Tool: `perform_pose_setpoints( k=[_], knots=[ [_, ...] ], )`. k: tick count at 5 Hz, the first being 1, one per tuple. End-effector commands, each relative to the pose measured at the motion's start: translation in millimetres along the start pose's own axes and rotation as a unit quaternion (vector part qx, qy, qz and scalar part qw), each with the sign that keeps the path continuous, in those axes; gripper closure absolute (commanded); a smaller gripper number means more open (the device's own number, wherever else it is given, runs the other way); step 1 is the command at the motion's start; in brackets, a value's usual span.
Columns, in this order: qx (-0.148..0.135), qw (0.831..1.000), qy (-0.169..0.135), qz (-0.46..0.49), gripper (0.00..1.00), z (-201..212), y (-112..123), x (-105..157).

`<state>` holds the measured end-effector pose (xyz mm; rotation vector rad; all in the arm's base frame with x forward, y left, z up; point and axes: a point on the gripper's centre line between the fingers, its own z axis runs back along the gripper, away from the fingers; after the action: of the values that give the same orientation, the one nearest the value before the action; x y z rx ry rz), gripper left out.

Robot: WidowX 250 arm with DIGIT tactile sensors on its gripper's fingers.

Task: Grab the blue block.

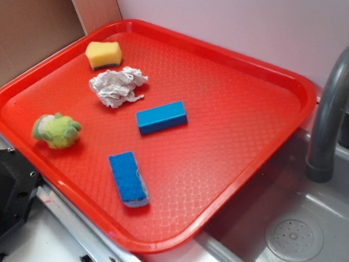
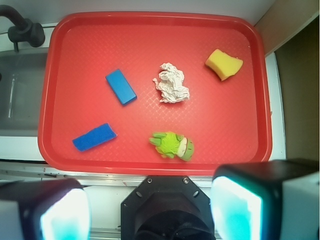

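Observation:
The blue block lies flat near the middle of the red tray, with a light blue top and darker sides. In the wrist view the blue block is in the upper left part of the tray. My gripper is open and empty, its two fingers wide apart at the bottom corners of the wrist view. It is high up and back from the tray's near edge, over the black robot base, far from the block. The gripper does not show in the exterior view.
On the tray are a flat blue sponge, a green plush toy, a crumpled white cloth and a yellow sponge. A grey sink with a faucet adjoins the tray.

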<state>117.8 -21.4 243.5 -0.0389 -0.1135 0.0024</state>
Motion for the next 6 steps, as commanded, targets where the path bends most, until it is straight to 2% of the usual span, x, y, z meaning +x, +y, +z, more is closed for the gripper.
perform_pose_setpoints(
  k=[1, 2, 3, 4, 5, 6],
  knots=[
    [0.0, 1.0, 0.0, 0.0, 0.0, 0.0, 0.0, 0.0],
    [0.0, 1.0, -0.008, 0.0, 0.0, -3.0, -1.1, 2.8],
    [-0.032, 0.999, 0.014, 0.002, 0.0, -16.1, -0.5, 12.0],
    [-0.02, 1.0, -0.014, 0.003, 0.0, -38.0, -7.2, 29.1],
    [-0.019, 0.997, -0.046, -0.051, 0.0, -60.8, -12.8, 61.0],
    [-0.012, 0.991, -0.071, -0.113, 0.0, -83.2, -28.9, 83.0]
  ],
)
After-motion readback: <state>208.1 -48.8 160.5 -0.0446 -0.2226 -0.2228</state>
